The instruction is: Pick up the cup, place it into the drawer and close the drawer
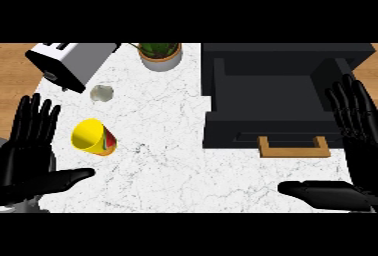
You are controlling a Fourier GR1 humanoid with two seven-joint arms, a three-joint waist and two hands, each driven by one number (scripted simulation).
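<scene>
At far left we see the left robot hand (29, 150), fingers straight and spread, thumb pointing inward, holding nothing, at the left edge of the desk (162, 165), whose top is white marble with fine grey veins. Wooden flooring (15, 55) shows beyond the desk's far-left corner. Above the hand, at the far left of the desk, a silver toaster (70, 60) sits at an angle, partly overhanging the edge. Just below and to the right of it lies a small pale, crumpled-looking object (102, 93) that we cannot identify. Nearer us lies the cup (93, 137), yellow with a red-and-green pattern on its side, upright so that its open mouth faces up; it rests on the marble just right of the left hand's fingers, apart from them. At the far edge, near the middle, stands a potted plant (159, 54) in a white pot. The right half holds the drawer (273, 100), a dark box pulled open, its interior dark, with a wooden handle (294, 148) on its near face. At far right the right robot hand (354, 145) is likewise open and flat, grasping nothing, beside the drawer's right wall.
</scene>
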